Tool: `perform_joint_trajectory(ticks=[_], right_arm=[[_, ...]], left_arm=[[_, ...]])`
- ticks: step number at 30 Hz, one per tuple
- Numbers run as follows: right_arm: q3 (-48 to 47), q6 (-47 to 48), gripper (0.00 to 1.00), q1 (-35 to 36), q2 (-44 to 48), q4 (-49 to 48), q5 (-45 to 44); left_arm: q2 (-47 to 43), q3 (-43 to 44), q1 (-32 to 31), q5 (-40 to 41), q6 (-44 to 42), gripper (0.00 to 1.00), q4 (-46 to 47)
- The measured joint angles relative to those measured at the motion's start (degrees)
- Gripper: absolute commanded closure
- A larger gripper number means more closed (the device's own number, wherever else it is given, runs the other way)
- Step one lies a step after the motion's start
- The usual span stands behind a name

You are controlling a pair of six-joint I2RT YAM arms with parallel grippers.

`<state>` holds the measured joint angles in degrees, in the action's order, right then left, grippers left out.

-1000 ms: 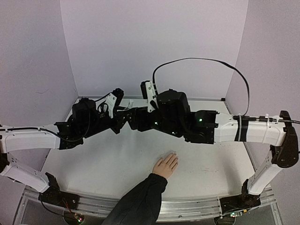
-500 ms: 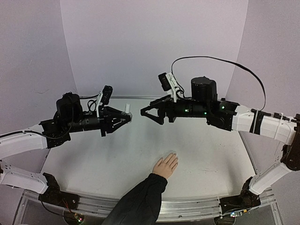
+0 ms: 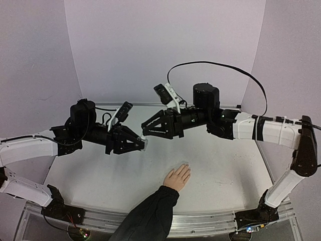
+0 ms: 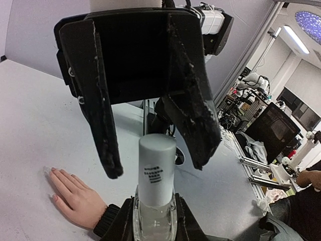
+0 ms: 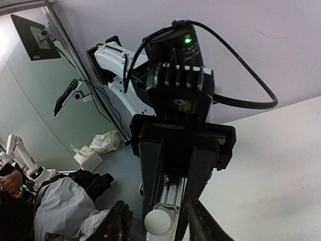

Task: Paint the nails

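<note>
My left gripper (image 3: 139,143) is shut on a small clear bottle (image 4: 154,213) with a white cap (image 4: 156,168), held above the table's middle. My right gripper (image 3: 144,130) faces it and stands open. Its black fingers (image 4: 108,150) flank the cap on both sides with a gap on each side. In the right wrist view the round cap top (image 5: 160,221) sits between my right gripper's (image 5: 160,224) two fingers. A light-skinned hand (image 3: 177,177) with a dark sleeve (image 3: 150,213) lies palm down on the table below the grippers. The nails (image 4: 52,170) are tiny at the fingertips.
The white table (image 3: 225,170) is walled by lilac panels at the back and sides. A black cable (image 3: 220,64) loops above the right arm. A metal rail (image 3: 200,223) runs along the near edge, with the arm bases at both ends.
Half a second ago the grippers were apart. They have come together, and the right gripper's fingers, wider then, now straddle the bottle's cap. The hand has not moved.
</note>
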<state>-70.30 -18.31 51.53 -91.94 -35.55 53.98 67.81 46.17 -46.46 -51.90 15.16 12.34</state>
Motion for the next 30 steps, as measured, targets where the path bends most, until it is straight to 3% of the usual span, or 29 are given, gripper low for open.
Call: perform_joint_trajectory(ticks=[7, 13, 20, 26, 30], right_arm=[[-0.79, -2.75, 0.81, 0.00, -1.18, -3.45, 4.52], [-0.90, -3.67, 1.00, -0.13, -1.88, -4.92, 5.86], [-0.42, -3.74, 1.00, -0.20, -1.86, -6.08, 4.96], [0.72, -3.19, 1.00, -0.63, -1.49, -5.27, -5.70], [0.26, -4.11, 1.00, 1.46, -1.42, -2.45, -24.81]], left_arm=[[0.81, 1.38, 0.00, -2.60, 0.17, 1.00, 0.04], [0.90, 1.44, -0.07, -3.41, 0.11, 1.00, -0.02], [0.87, 1.75, -0.11, -1.44, -0.66, 1.00, -0.28], [-0.26, 1.75, -0.50, 13.66, -5.88, 1.00, -3.37], [0.02, 1.86, -1.20, 29.09, -9.97, 1.00, -4.31]])
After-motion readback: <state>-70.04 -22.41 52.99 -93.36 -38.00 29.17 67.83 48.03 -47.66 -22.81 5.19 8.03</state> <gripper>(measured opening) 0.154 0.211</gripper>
